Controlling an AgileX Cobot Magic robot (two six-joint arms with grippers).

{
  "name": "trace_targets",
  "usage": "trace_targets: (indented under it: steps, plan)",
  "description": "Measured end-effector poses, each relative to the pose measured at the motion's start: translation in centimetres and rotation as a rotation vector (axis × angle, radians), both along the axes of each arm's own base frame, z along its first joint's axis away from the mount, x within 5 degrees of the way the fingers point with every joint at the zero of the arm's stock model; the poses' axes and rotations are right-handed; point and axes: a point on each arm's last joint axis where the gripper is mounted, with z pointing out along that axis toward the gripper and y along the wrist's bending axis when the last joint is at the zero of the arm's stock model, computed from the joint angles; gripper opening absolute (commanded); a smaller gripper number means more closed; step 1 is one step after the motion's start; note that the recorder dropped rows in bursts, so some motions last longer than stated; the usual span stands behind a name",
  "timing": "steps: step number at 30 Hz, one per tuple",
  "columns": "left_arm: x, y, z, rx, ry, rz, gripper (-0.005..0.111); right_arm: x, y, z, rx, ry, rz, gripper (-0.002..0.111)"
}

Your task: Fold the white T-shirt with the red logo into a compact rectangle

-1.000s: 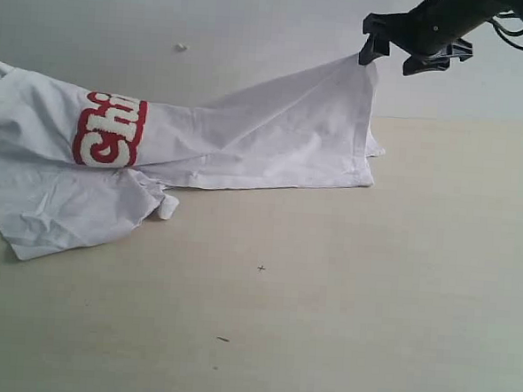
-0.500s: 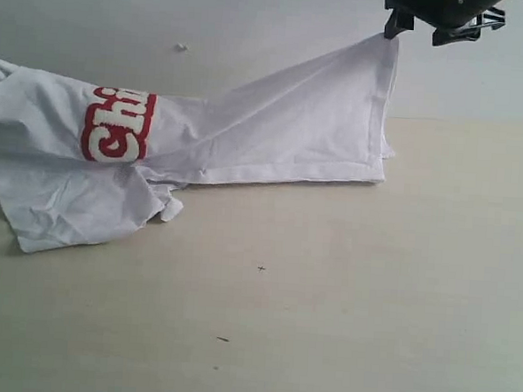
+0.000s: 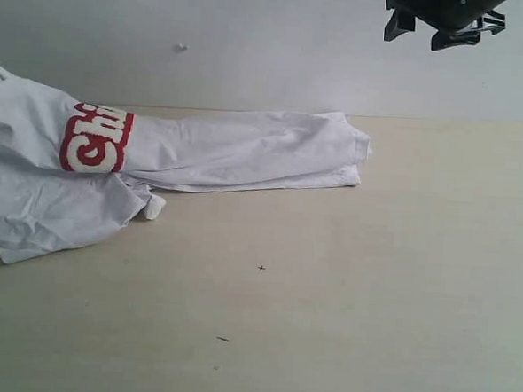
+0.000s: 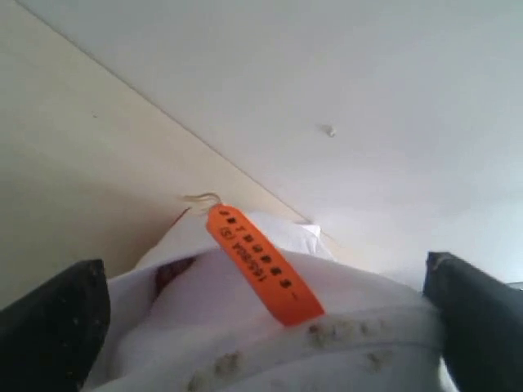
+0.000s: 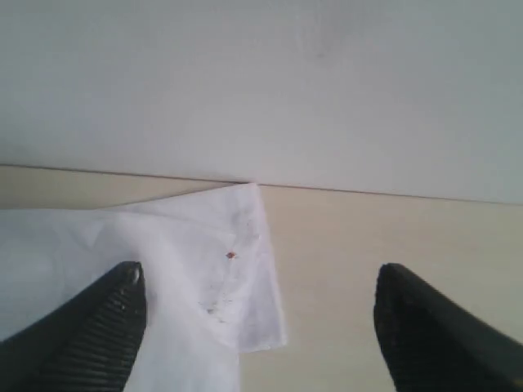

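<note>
Since the earlier frame, the raised end of the white T-shirt (image 3: 238, 150) has left the right gripper (image 3: 421, 32) and dropped to the table (image 3: 372, 283). That gripper now sits well above the cloth with its fingers (image 5: 98, 327) wide apart and nothing between them.

We locate the shirt as follows. It stretches as one long band, with its hem end and middle on the table and its collar end still raised. Its long axis runs from the free hem end, below the right fingers, away toward the red logo (image 3: 94, 139) and the bunched chest end beyond it. In the right wrist view the hem corner (image 5: 253, 245) lies beneath the open gap, nearer one finger than the other, with bare table under the far finger.

We note that the left gripper (image 4: 265, 327) does not appear in the exterior view. Its own camera shows both fingers spread to the frame edges. The ribbed collar (image 4: 343, 343) and the orange tag (image 4: 263, 263) are held up in the gap between them. Neither finger visibly presses the cloth, but we read this gripper as wide open and still holding up the collar end.

We judge the deciding relation to be this: the right arm is the nearer one to the hem end, the left arm to the collar end. A fresh grasp of the hem calls for a straight descent, with a small shift toward the corner's side.
</note>
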Motion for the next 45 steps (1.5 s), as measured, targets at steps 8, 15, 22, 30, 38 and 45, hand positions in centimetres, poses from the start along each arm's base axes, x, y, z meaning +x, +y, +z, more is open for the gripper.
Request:
trace_targets:
  steps: [8, 15, 22, 30, 38, 45]
  plan:
    - [0.6, -1.7, 0.0, -0.003, 0.000, -0.034, 0.103, -0.6, 5.9, 0.4, 0.283, -0.018, 0.347, 0.065]
    - [0.2, -0.6, 0.1, -0.001, -0.008, -0.011, 0.103, 0.5, 13.6, -5.2, 0.233, 0.007, 0.467, 0.060]
    - [0.1, -0.2, 0.2, -0.006, -0.011, -0.001, 0.103, 2.1, 13.9, -12.9, 0.053, 0.072, 0.369, 0.018]
    - [0.1, -0.2, 0.2, -0.006, -0.011, -0.001, 0.103, 2.3, 12.6, -13.5, -0.090, 0.081, 0.355, 0.000]
    - [-0.1, -0.4, 2.8, 0.040, -0.089, -0.010, 0.103, 1.9, 10.8, -16.7, -0.268, 0.222, 0.285, 0.000]
    - [-0.2, -0.5, 4.2, 0.113, -0.183, -0.030, 0.103, 1.9, 10.6, -16.6, -0.281, 0.232, 0.260, 0.000]
